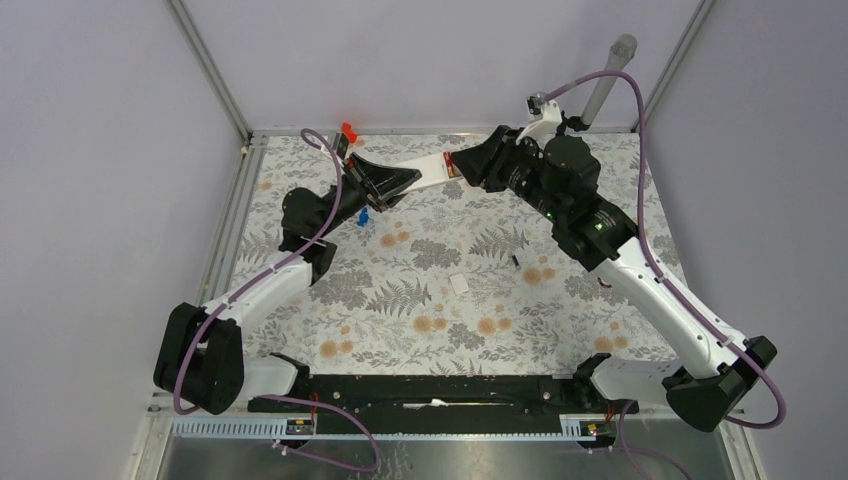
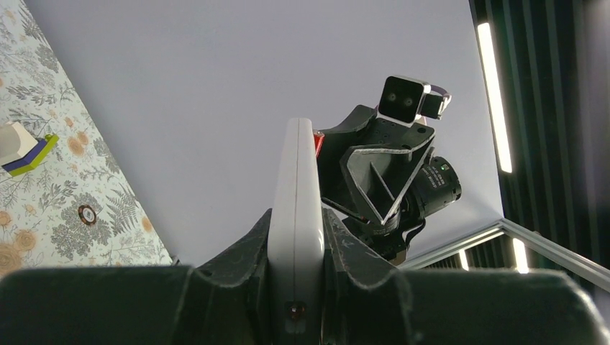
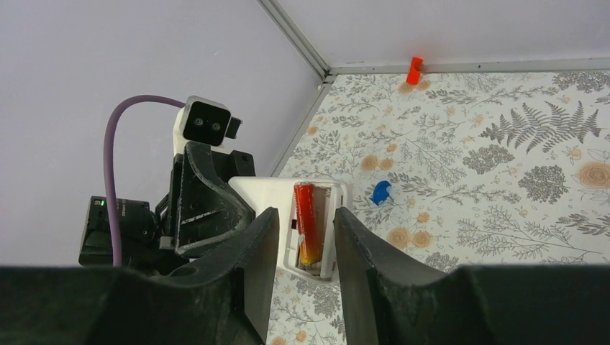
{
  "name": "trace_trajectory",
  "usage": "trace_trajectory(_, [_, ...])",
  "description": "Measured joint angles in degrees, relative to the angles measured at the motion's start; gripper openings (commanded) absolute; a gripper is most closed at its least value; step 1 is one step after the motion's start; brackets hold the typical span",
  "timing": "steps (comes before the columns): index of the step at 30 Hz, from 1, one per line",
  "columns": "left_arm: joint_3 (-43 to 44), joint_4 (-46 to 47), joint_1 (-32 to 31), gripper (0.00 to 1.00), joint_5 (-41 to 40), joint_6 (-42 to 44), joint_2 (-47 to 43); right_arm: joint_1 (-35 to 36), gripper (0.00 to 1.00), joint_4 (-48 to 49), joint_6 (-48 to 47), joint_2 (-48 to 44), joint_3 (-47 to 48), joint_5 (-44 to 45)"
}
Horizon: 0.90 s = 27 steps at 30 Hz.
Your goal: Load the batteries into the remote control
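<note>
Slim white remote control (image 2: 295, 201) grasped by left end effector (image 2: 296, 224); glossy red-orange cylindrical battery (image 3: 306, 230) seated in open compartment (image 3: 324, 198); right end effector (image 3: 303, 213) released.

Top view: the table (image 1: 420, 330) is mostly bare from centre to 6 o'clock. Only a white square plate (image 1: 459, 283) and a tiny dark stick (image 1: 515, 261) lie near centre. At 12 the left gripper (image 1: 410, 178), clamping the remote control (image 1: 432, 170), meets the right gripper (image 1: 458, 164), with no gap to pass between. The blue piece (image 1: 363, 215) sits at 10, beside the left arm. The red piece (image 1: 348, 131) sits at 11, on the far edge.
</note>
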Motion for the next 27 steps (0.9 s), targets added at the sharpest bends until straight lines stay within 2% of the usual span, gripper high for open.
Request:
trace_trajectory(3, [0.00,0.46,0.00,0.00,0.02,0.17,0.00,0.00,0.46,-0.90,0.04,-0.46,0.00,0.15])
trace_trajectory(5, [0.00,0.59,-0.02,0.00,0.07,0.55,-0.02,0.00,0.68,-1.55,0.37,-0.74,0.00,0.33])
trace_trajectory(7, [0.00,0.57,-0.02,0.00,0.04,1.05,-0.02,0.00,0.82,-2.62,1.70,-1.09,-0.02,0.96])
trace_trajectory(11, [0.00,0.50,-0.02,0.00,0.02,2.69,-0.68,0.00,0.96,-4.20,6.32,-2.67,-0.92,3.54])
trace_trajectory(18, [0.00,0.39,-0.02,0.00,0.00,4.98,-1.84,-0.04,1.00,-2.47,18.58,-3.50,-3.13,0.22])
trace_trajectory(27, [0.00,0.33,-0.02,0.00,0.00,5.90,-1.99,-0.04,0.97,12.35,37.42,-2.58,-13.60,-4.17])
